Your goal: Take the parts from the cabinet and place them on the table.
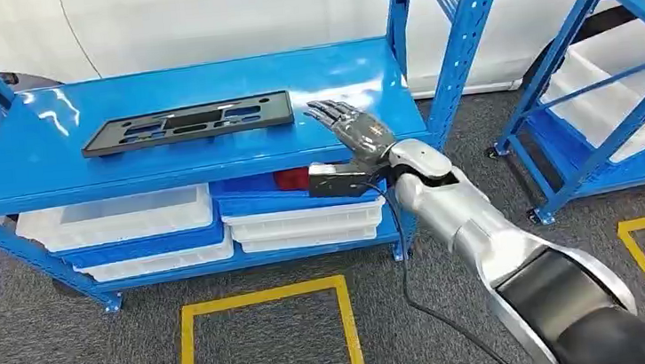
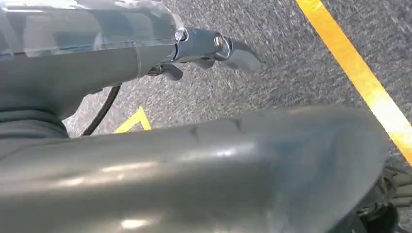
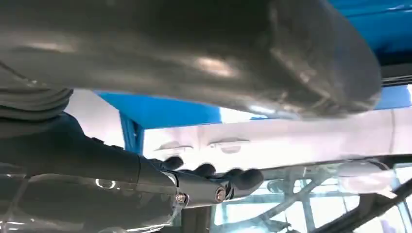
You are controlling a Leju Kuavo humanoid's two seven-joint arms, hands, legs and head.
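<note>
A flat black plastic part [image 1: 188, 123] with several cut-outs lies on the top shelf of the blue rack [image 1: 41, 164]. My right hand [image 1: 354, 128] reaches over the shelf's right end, a short way to the right of the part and not touching it. Its fingers are stretched out and apart, holding nothing. The right wrist view shows those dark fingers [image 3: 214, 178] extended with nothing between them. My left hand [image 2: 209, 48] hangs above grey carpet, fingers loosely out and holding nothing.
White trays [image 1: 117, 218] and blue bins sit on the lower shelf, with a red object [image 1: 292, 179] in one of the bins. A second blue rack [image 1: 614, 91] stands at the right. Yellow floor lines [image 1: 263, 295] mark the carpet. A white car body [image 1: 223, 18] is behind the rack.
</note>
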